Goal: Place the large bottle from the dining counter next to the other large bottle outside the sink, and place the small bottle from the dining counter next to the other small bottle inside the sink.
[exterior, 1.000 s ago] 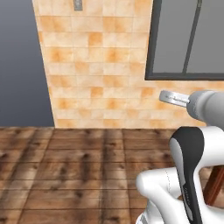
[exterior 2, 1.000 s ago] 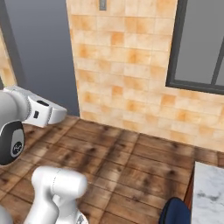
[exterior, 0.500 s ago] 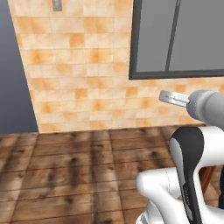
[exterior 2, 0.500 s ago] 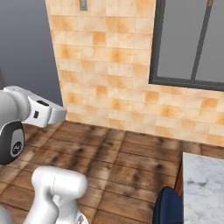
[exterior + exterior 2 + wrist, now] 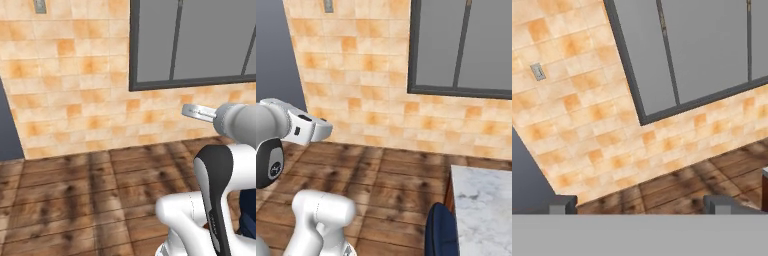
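Holding the pincer (image 5: 641,206) fully wide, gripping nothing. Showing both dark fingertips (image 5: 562,204) at the bottom of the hand view, set well apart, with bare wall and floor visible in the gap between them.

Pointing the hand at a tiled wall (image 5: 75,100) of orange and beige tiles. Looking past the hand at a dark-framed window (image 5: 200,40) with grey panes, set in the upper part of that wall. Viewing a small grey switch plate (image 5: 40,6) high on the tiles, left of the window. Viewing a flat grey panel (image 5: 7,130) adjoining the tiles at the left edge of the left base view.

Standing on a dark wooden plank floor (image 5: 75,200) running up to the foot of the wall. Raising the white arm (image 5: 220,190) from the lower right of the left base view, forearm held level and directed toward the wall.

Locating the marble worktop (image 5: 483,200) at the lower right corner of the right base view, to the robot's right and well apart from the pincer. Seeing a bare white-grey part of its surface, cut off by the picture edge. Seeing a reddish-brown wooden leg (image 5: 448,192) under its far left corner. Seeing a dark blue rounded object (image 5: 441,232) just beside that leg, low in the picture; not identifying it further.
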You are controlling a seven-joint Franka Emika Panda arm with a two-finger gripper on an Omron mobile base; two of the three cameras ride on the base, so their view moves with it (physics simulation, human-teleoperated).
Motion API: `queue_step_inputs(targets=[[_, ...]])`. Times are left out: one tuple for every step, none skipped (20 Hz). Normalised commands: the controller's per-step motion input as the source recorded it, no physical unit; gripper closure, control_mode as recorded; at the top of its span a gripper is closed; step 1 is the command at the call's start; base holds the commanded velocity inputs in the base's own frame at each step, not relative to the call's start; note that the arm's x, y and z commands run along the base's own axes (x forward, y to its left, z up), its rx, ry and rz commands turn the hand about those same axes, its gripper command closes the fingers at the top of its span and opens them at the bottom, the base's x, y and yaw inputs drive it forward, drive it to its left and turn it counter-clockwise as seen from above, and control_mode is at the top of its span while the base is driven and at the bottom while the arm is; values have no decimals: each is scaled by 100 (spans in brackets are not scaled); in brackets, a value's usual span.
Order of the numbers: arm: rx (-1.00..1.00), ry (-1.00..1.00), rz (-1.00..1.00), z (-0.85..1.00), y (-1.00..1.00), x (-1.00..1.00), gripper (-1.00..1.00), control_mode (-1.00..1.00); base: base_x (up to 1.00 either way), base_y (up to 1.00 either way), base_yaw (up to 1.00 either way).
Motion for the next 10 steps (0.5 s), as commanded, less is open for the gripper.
queue_step_inputs(targets=[[0, 0, 0, 0, 0, 0, -100, 100, 0, 0, -25], [0, 0, 0, 0, 0, 0, -100, 100, 0, 0, -25], [0, 0, 0, 0, 0, 0, -100, 100, 0, 0, -25], [0, 0, 0, 0, 0, 0, -100, 100, 0, 0, -25], [0, 0, 0, 0, 0, 0, -100, 100, 0, 0, -25], [0, 0, 0, 0, 0, 0, -100, 100, 0, 0, -25], [0, 0, 0, 0, 0, 0, -100, 100, 0, 0, -25], [0, 0, 0, 0, 0, 0, -100, 100, 0, 0, -25], [0, 0, 0, 0, 0, 0, -100, 100, 0, 0, -25], [0, 0, 0, 0, 0, 0, -100, 100, 0, 0, -25]])
